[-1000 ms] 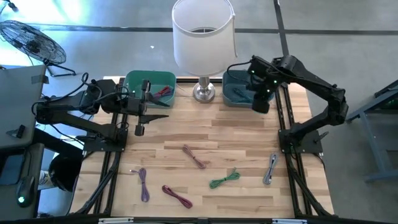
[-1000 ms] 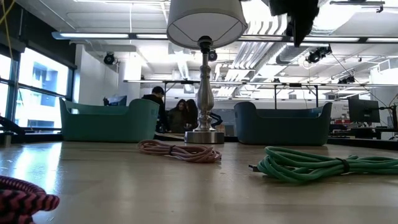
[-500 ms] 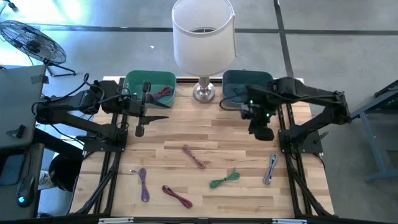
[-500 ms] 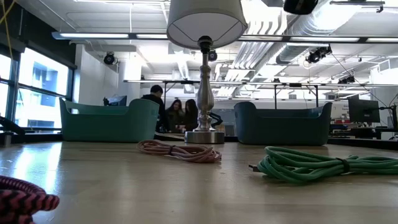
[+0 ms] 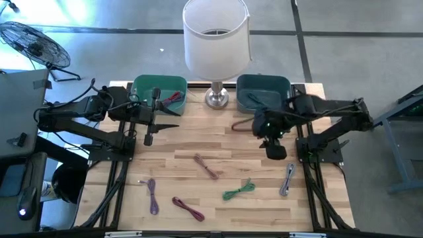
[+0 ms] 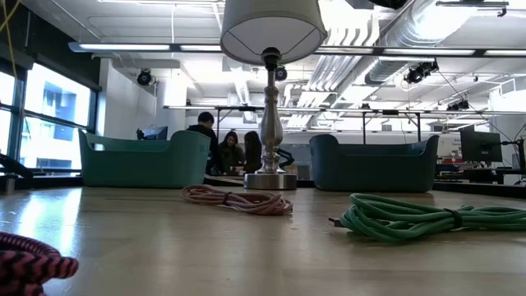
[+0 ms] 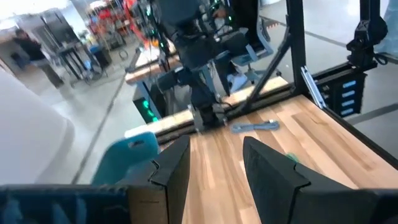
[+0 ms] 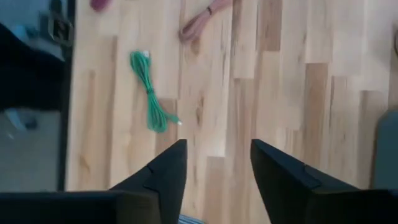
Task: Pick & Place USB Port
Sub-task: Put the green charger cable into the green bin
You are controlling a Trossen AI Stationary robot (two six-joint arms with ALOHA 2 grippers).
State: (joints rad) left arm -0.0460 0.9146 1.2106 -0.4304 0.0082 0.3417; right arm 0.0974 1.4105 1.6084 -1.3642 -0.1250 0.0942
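Right now, from the jaws outward:

Right gripper: jaws parted with bare wood showing between the two dark fingers; nothing held. It hangs above the table's right half, in front of the dark teal bin.

Left gripper: jaws parted, nothing between them. It hangs over the table's left side, just in front of the green bin, pointing across toward the right arm.

Green cable: coiled on the wood at the front, right of centre; the right wrist view shows it ahead of the open fingers, well apart from them.

Grey cable: lies on the table near the right edge, just beside the green cable.

Pink cable: lies near the middle of the table, apart from both grippers.

Purple cable: front left of the table.

Red cable: front, between the purple cable and the green cable.

Green bin: back left; a reddish cable end shows inside it.

Dark teal bin: back right, beside the lamp.

Lamp: stands at the back between the two bins.

Table: light wooden planks.

People: seated far behind the table in the low view.
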